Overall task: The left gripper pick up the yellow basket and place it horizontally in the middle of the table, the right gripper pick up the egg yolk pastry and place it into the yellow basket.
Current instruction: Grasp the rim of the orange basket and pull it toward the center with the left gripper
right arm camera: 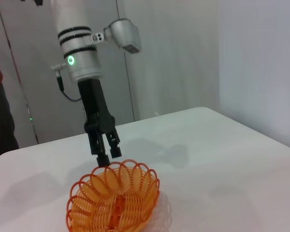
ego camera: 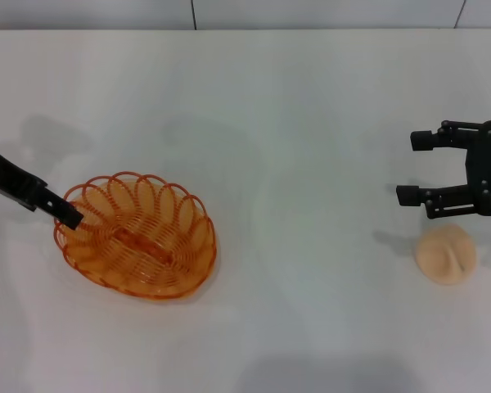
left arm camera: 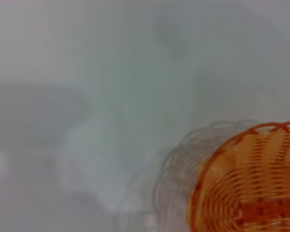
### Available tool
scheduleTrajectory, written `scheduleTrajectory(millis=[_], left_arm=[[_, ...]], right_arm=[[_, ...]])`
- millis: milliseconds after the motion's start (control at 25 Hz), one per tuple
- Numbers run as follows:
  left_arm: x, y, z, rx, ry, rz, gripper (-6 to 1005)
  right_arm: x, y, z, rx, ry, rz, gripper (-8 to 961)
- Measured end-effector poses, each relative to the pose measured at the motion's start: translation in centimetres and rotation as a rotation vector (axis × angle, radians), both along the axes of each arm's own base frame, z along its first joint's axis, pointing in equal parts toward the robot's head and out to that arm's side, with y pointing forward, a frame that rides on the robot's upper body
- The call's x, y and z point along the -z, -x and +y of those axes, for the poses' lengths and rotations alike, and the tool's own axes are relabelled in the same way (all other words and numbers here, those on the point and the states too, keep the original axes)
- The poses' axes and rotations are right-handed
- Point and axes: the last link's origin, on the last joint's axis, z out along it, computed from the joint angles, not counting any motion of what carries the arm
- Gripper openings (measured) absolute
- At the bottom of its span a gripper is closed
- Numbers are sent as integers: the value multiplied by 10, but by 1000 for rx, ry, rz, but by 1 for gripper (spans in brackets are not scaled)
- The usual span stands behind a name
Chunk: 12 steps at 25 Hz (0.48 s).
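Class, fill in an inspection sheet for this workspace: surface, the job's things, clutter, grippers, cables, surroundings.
Surface: white table, bare apart from the job's things.
Job's things: orange basket upright, left of centre; egg yolk pastry on the table at right, outside the basket.
Clutter: nothing seen.
Grippers: left gripper at the basket's rim, open; right gripper open, beside the pastry, empty.
Cables: thin black cable by the left arm.
Surroundings: pale wall panels; a person partly visible.

Orange wire basket [ego camera: 139, 237] sits left; cream egg yolk pastry [ego camera: 447, 255] lies right.
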Motion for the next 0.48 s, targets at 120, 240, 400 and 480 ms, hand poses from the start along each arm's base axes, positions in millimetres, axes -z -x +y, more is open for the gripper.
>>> scheduleTrajectory(millis=[120,240,400,480], left_arm=[[5,2,0,-3,-1,2,873],[9,2,-1,-10,1,6,873],[11,3,0,-34,-11,16,872],[11,3,0,-43,-17,16,872]], right_arm=[[0,0,0,1,0,0,871],[0,0,-1,1,1,0,871],[0,0,-1,0,2,1,871],[0,-1,-1,0,3,2,871]])
